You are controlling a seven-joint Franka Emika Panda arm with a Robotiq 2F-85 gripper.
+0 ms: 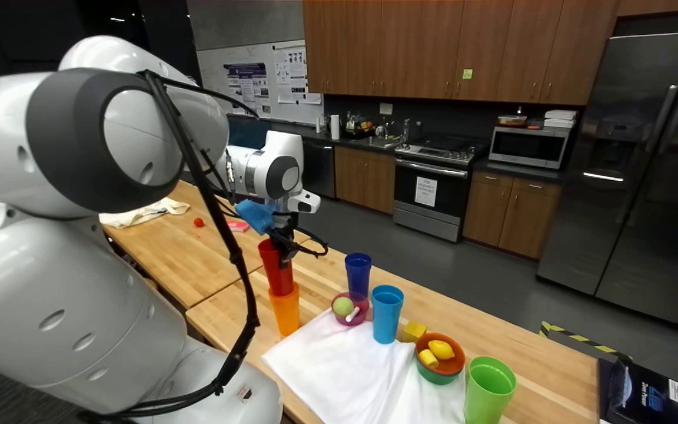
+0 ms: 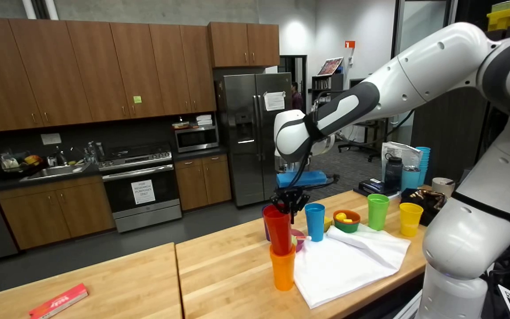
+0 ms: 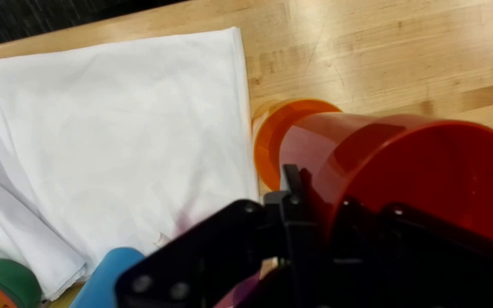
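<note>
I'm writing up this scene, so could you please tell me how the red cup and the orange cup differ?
The gripper is shut on the wall of the red cup, while nothing grips the orange cup. The red cup is up off the table, its lower end at the orange cup's mouth, while the orange cup stands on the table. Both are wider at the mouth than at the base.

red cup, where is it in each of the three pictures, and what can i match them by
In an exterior view: red cup, left of centre, below mid-height, over the orange cup.
In an exterior view: red cup, just right of centre, lower half, over the orange cup.
In the wrist view: red cup, large in the right half, its inside showing.
Shared landmark: the white cloth, in all three.
</note>
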